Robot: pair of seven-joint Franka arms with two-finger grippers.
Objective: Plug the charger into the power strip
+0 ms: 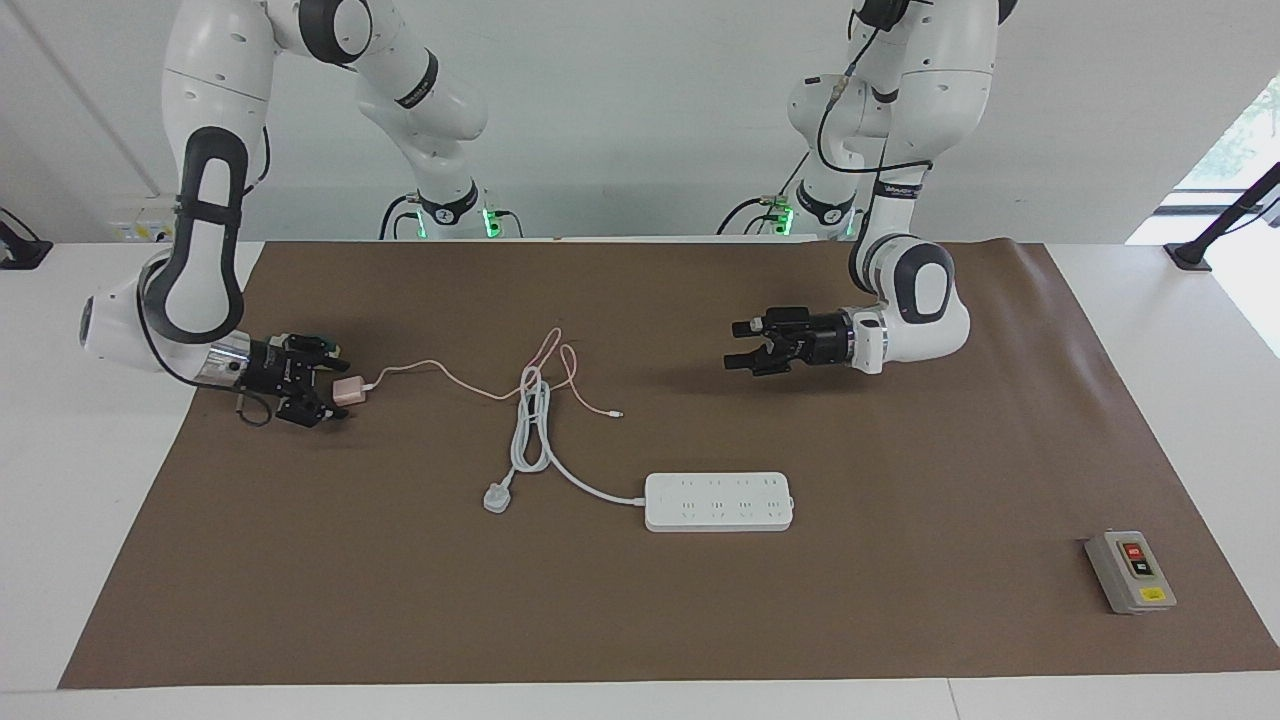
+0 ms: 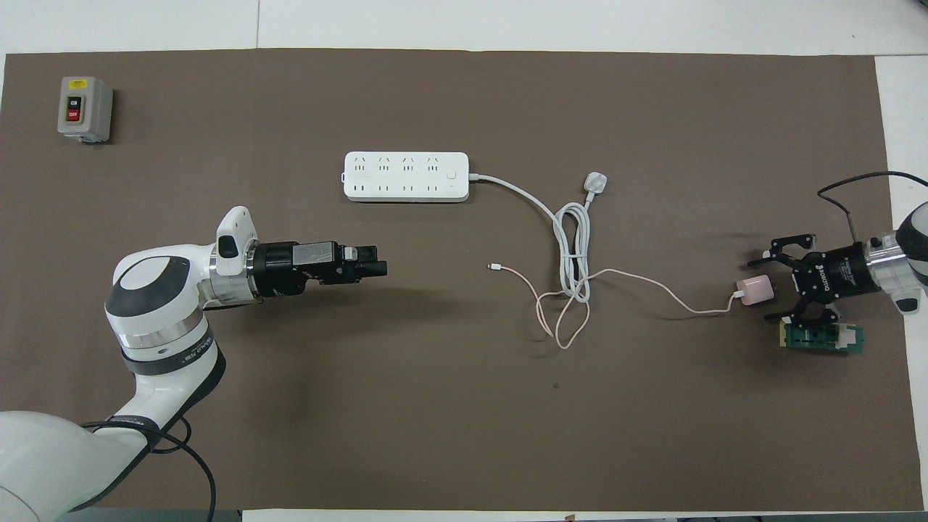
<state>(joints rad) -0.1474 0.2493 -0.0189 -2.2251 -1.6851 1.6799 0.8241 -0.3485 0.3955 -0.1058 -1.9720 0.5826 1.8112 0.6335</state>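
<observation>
Facing view, right end effector: low at the right arm's end of the desk, fingers spread apart around the charger, not clamped on it.
Facing view, charger: lay on the brown mat, its pink cable trailing toward the mat's middle.
Facing view, left end effector: waited in the air over bare mat, fingers apart, holding nothing.
Overhead view, power strip: flat, long axis running across the desk, farther from the robots than the charger and well apart from it.
Overhead view, nearer arm: the right end effector bracketed the charger; the left end effector sat closer to the strip.
Likely next: closing on the charger.
</observation>
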